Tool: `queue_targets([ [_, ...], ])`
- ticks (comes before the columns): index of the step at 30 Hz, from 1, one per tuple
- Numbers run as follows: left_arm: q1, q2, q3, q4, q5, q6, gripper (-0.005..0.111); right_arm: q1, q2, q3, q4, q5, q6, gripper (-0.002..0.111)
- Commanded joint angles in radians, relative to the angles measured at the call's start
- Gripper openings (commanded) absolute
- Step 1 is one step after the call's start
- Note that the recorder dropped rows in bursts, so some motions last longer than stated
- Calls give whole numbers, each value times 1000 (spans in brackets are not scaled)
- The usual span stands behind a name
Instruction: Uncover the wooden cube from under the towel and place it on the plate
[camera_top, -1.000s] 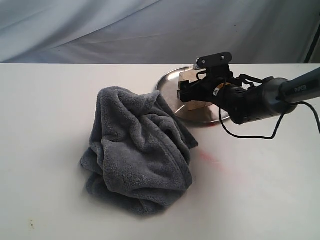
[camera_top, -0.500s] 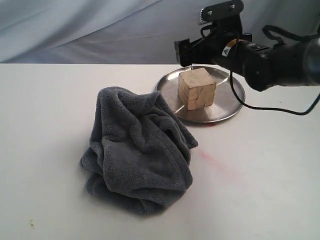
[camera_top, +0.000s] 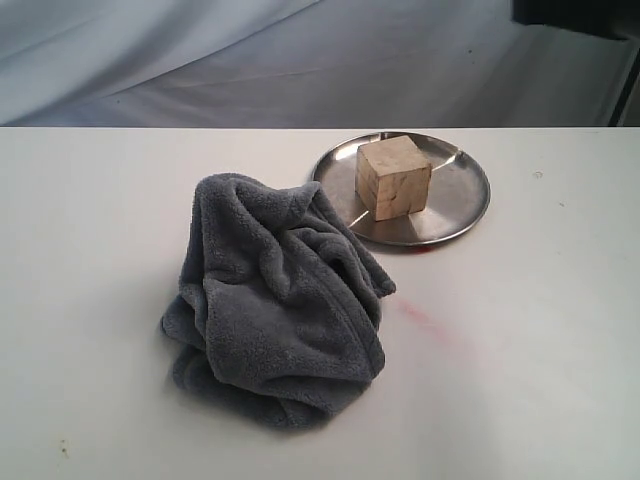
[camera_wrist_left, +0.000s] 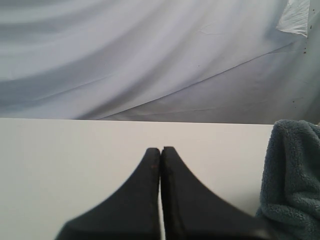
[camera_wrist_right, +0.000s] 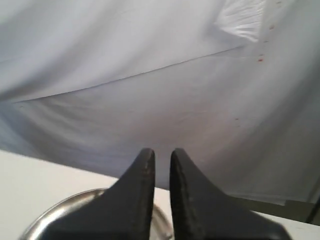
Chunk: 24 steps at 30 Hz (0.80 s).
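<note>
The wooden cube stands uncovered on the silver plate at the back right of the table, with nothing touching it. The blue-grey towel lies crumpled in a heap to the plate's front left, its edge just over the rim. My right gripper hangs high above the plate's rim, fingers nearly together with only a narrow gap and nothing between them. Only a dark piece of that arm shows in the exterior view's top right corner. My left gripper is shut and empty, held well above bare table beside the towel.
A white tabletop carries a faint reddish smear in front of the plate. Grey-blue draped cloth forms the backdrop behind the table's far edge.
My right gripper has let go of the cube and risen up and to the right, almost out of the exterior view. The cube stays on the plate; the towel has not moved.
</note>
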Motion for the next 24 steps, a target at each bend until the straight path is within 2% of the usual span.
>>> queue_targets([
  [1,-1,-2,4,1,-2,-3,1,-126,-121,105,-11,-75,2,0],
  [5,-1,-2,4,1,-2,-3,1,-195,-190,190,-11,-145,2,0],
  [24,-1,-2,4,1,-2,-1,1,-198,-539,402,-29,-174,-6,0],
])
